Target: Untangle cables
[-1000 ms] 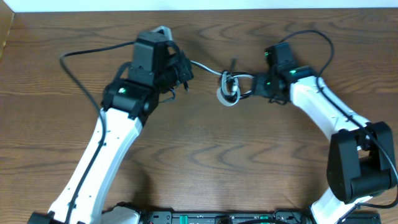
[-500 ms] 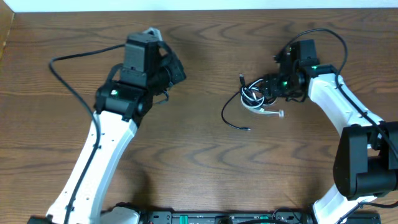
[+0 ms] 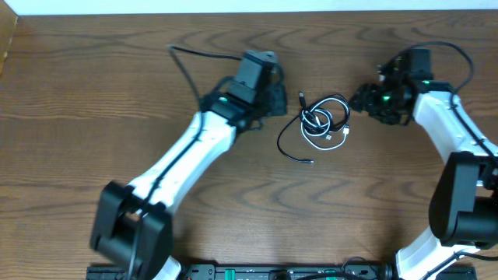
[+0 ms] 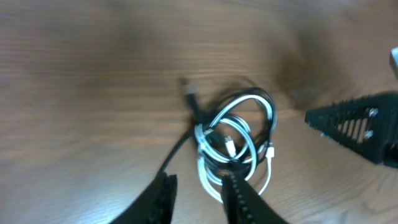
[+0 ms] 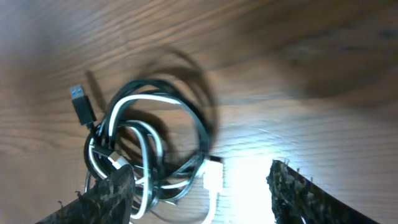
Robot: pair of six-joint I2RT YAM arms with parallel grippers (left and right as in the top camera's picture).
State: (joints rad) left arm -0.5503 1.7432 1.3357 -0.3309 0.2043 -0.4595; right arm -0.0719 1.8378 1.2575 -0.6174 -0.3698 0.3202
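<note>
The black and white cables [image 3: 327, 120] lie coiled together in a small bundle on the wooden table, between my two grippers. A loose black tail [image 3: 294, 153] runs out to the front left. My left gripper [image 3: 282, 101] is open and empty just left of the bundle. In the left wrist view its fingers [image 4: 199, 190] sit at the near edge of the coil [image 4: 236, 134]. My right gripper [image 3: 366, 103] is open and empty just right of the bundle. In the right wrist view its wide-open fingers [image 5: 202, 196] frame the coil [image 5: 149, 137], with a blue-tipped plug [image 5: 79, 101] and a white plug [image 5: 213, 177].
The wooden table [image 3: 249, 210] spreads around the bundle. A thick black arm wire [image 3: 194, 54] loops behind the left arm. The right arm's body [image 3: 459, 210] stands at the right edge, and the table's far edge [image 3: 249, 12] runs along the top.
My right gripper let go of the bundle and drew back to the right. The bundle now rests on the table. My left arm swung right, up to the bundle.
</note>
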